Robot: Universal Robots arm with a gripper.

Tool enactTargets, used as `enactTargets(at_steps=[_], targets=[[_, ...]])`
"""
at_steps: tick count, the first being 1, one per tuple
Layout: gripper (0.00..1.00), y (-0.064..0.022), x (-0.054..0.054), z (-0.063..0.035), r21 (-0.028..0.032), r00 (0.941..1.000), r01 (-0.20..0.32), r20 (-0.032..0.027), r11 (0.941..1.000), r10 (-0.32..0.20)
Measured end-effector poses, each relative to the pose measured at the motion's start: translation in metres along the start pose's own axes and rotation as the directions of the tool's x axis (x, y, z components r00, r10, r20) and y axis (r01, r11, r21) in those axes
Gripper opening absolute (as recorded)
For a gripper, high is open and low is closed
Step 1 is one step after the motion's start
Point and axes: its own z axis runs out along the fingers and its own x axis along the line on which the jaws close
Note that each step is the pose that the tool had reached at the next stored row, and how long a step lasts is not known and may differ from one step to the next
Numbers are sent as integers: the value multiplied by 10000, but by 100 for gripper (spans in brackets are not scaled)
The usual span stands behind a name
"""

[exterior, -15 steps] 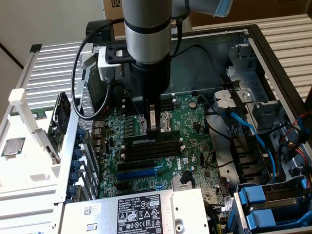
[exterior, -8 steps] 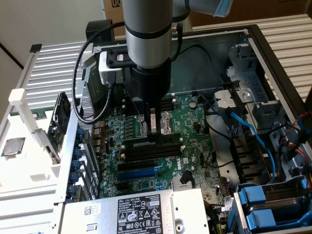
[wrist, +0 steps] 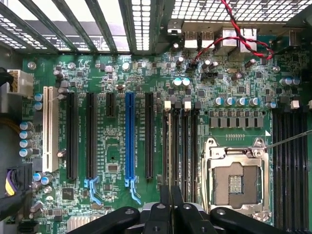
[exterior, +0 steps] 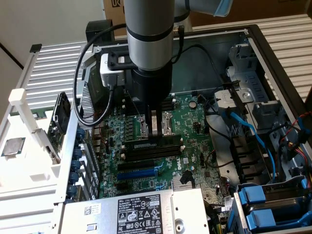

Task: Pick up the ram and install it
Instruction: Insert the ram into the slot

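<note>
Exterior view, from its left: white ribbed metal rack [exterior: 29, 92], with a square silver chip [exterior: 12, 146] lying flat near the frame's edge. Next, the perforated steel rear panel [exterior: 90, 114] of the open case. Glossy black cable [exterior: 80, 73] looping past the smooth grey cylindrical arm [exterior: 148, 29] to a white-and-black wrist block [exterior: 111, 73]. Black two-finger gripper [exterior: 156, 136] down at the matte green motherboard [exterior: 195, 126], fingers set narrow and pinching the top edge of the long thin green circuit-board ram [exterior: 139, 144]. Ram on edge, lying lengthwise along the bank of long black memory slots [exterior: 146, 153], on the side away from the blue plastic expansion slot [exterior: 141, 173]. Which slot, and whether seated, cannot tell. Nearer the camera, a grey sheet-metal power supply [exterior: 139, 212] with a white-on-black printed label. Toward the exterior view's right: flat blue data cable [exterior: 249, 131] curving over bare metal, blue plastic drive latches [exterior: 263, 204], thin red and black wires [exterior: 297, 141]. Wrist view: white plastic slot [wrist: 47, 129], long black slots, blue expansion slot [wrist: 129, 136], four close-set black memory slots [wrist: 181, 146], then a square CPU socket [wrist: 236, 178] in a shiny steel frame. Twisted red-black wire pair [wrist: 243, 34] crossing above the rear ports. Gripper [wrist: 171, 195] with black angular links, fingers [wrist: 165, 204] nearly together, in line with the memory slots.
</note>
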Motion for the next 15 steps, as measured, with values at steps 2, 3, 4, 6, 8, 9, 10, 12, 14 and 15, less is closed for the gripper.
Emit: enactTargets(at_steps=[2,3,4,6,8,9,10,12,14,15], targets=[[12,-1,0,6,0,10000,14,1,10000,-14],[12,-1,0,10,0,10000,17,1,10000,-17],[12,-1,1,13,-1,10000,20,-1,10000,-20],[12,-1,1,15,-3,10000,31,-3,10000,-31],[12,0,0,21,-2,10000,47,-1,10000,-47],[12,2,0,23,-3,10000,57,-2,10000,-57],[12,2,0,26,-3,10000,71,-2,10000,-71],[12,2,0,27,-6,10000,93,-5,10000,-93],[12,2,0,30,-6,10000,96,-3,10000,-96],[12,3,0,31,-5,10000,97,-3,10000,-97]])
